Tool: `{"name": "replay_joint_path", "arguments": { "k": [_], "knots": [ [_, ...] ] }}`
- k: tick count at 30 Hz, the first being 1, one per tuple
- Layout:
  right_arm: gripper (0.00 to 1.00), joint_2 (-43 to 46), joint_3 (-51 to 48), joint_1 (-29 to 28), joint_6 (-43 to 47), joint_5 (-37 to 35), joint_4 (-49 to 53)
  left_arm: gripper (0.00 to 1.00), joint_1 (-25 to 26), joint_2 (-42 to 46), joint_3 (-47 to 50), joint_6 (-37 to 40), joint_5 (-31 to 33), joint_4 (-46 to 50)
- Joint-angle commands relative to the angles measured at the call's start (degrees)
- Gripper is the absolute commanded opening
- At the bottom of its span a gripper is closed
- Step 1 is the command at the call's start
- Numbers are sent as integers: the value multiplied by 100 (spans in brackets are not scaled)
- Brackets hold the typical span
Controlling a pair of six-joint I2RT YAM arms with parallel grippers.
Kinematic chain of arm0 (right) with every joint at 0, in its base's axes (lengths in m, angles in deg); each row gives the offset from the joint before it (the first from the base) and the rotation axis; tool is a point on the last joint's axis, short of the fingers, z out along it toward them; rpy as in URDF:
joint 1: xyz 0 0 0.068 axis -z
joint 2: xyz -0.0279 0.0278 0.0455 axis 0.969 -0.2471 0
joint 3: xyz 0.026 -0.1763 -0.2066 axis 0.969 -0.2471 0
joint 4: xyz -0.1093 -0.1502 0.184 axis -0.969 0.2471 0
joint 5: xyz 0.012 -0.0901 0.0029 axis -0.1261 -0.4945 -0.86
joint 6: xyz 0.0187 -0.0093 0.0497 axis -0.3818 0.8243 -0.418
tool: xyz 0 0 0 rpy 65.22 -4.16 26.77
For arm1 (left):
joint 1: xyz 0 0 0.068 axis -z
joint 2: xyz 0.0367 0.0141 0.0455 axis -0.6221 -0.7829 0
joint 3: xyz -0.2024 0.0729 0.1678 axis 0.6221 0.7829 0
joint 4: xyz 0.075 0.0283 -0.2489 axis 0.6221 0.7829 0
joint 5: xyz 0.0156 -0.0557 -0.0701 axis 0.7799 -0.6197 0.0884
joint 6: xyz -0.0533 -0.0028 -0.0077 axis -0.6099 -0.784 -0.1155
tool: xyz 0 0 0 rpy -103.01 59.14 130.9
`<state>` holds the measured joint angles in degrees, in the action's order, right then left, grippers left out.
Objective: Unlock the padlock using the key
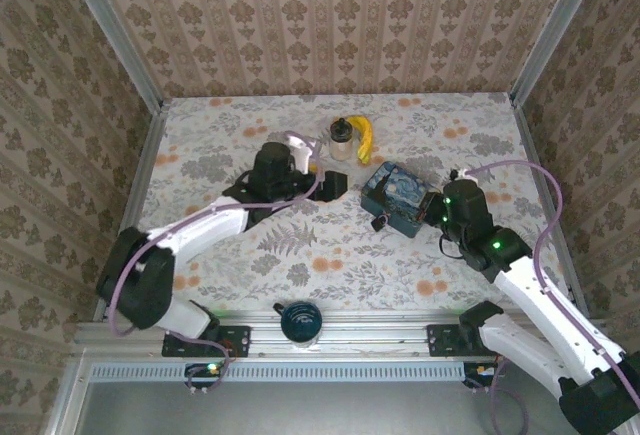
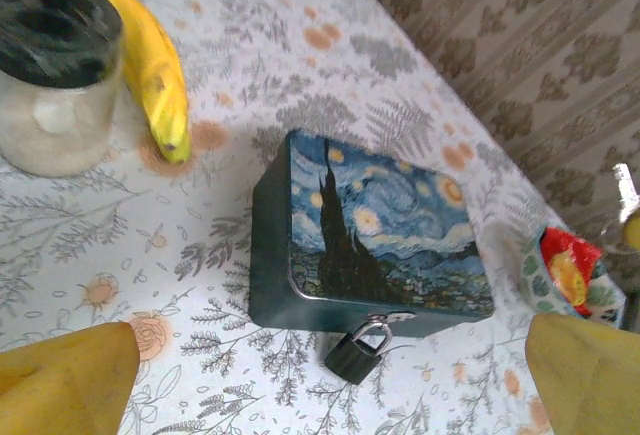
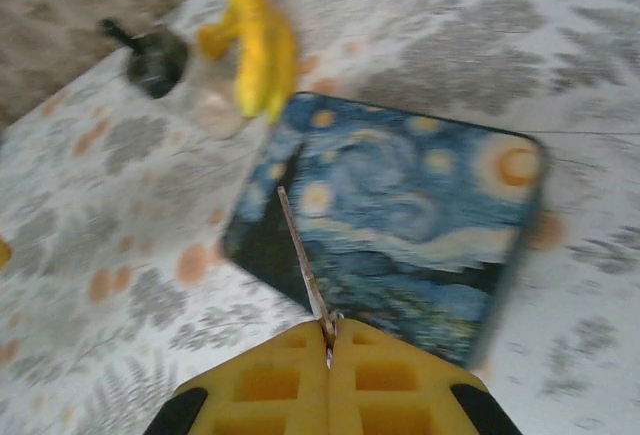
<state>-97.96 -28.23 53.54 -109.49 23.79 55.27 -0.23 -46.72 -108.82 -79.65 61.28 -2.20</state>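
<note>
Right end effector [image 3: 328,333] clenches the key [image 3: 300,245] (left end effector [image 1: 330,187] released) near the padlock [image 2: 355,355].

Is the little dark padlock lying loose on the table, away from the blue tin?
No, the padlock hangs by its shackle from the clasp on the front wall of the blue tin box.

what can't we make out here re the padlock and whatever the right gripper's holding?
- Keyhole of the padlock: too small in the top view, not legible in the left wrist view.
- The thin metal strip pinched in the right gripper: motion-blurred in the right wrist view, held end hidden inside the grip; unconfirmed as key.
- The red-yellow item near the left wrist view's right edge: blurred, unidentifiable.
</note>
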Motion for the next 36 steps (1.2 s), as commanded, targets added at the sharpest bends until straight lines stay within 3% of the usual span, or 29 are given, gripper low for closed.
{"name": "replay_joint_path", "arguments": {
  "k": [1,7,15,24,29,36],
  "knots": [
    [0,122,-192,197,-287,-745,772,100,119,-577,-533,191,-115,33],
    [0,-14,-429,709,-252,-706,683,100,327,-1791,-1260,108,-472,-165],
    [0,-832,-527,1063,-30,-402,-183,96,417,-2719,-1942,118,-676,-19],
    [0,-1888,-313,1180,258,-297,-865,85,487,-3258,-2363,141,-851,6],
    [0,-2371,-163,1179,501,162,-1315,76,592,-3351,-2487,253,-872,94],
    [0,-2849,58,804,749,673,-1829,61,722,-3097,-1962,70,-831,-214]
  ]
}}
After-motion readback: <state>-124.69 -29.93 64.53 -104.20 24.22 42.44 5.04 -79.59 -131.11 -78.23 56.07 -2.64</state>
